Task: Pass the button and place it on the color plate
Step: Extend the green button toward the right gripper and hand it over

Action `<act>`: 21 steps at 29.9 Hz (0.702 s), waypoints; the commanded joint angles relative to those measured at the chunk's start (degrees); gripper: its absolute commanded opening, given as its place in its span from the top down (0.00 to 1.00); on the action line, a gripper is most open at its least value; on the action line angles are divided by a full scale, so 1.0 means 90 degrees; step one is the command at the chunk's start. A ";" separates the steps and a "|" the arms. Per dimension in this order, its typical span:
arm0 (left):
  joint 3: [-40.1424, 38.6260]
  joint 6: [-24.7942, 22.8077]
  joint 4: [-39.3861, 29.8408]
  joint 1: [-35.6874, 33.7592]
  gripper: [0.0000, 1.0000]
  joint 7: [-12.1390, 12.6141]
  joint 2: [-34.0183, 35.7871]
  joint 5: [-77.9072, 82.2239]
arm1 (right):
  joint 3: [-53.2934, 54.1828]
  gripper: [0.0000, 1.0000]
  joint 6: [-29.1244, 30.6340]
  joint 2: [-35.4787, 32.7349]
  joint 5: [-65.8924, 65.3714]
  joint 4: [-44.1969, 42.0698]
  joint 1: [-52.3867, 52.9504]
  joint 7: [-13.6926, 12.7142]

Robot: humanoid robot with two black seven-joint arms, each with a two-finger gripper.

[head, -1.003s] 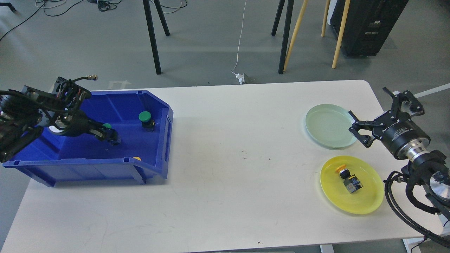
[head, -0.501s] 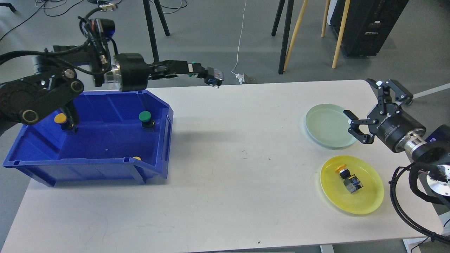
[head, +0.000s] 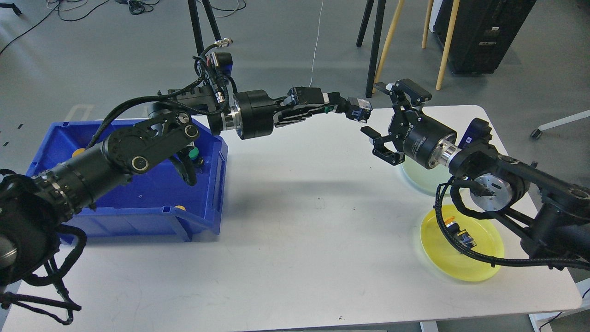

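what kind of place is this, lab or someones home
Most likely a robotics lab or workshop: a bare grey floor with loose cables, tripod legs, and a white worktable holding a blue parts bin.

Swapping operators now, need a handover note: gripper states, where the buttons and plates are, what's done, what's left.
Left gripper: shut on a green button, held out over mid-table toward the right arm.
Right gripper: open, facing the button, not yet touching it.
Bin: at least one more green button inside; yellow ones show at the edges.
Yellow plate: one yellow button already on it, partly behind the right arm's cable.
Green plate: mostly hidden by the right arm; contents cannot be told.
Done: yellow button placed, green one picked.
Left: handover, then set it on the green plate.
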 commanded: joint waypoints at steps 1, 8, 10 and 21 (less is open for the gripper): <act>-0.0022 0.0000 0.0074 0.0007 0.96 0.0000 -0.0013 0.0005 | -0.0008 0.01 0.0096 0.0226 0.0008 0.0002 0.0009 -0.0001; -0.0012 0.0000 0.0172 0.0016 0.96 0.0000 -0.0022 0.0005 | 0.0001 0.04 0.0526 0.0295 0.0037 0.0061 0.0028 0.0184; -0.0012 0.0000 0.0172 0.0016 0.96 0.0000 -0.0022 0.0005 | 0.0001 0.05 0.0585 0.0276 0.0037 0.0071 0.0028 0.0263; -0.0012 0.0000 0.0181 0.0046 0.95 0.0000 0.0017 -0.0005 | 0.0001 0.51 0.0585 0.0315 0.0027 0.0061 0.0028 0.0263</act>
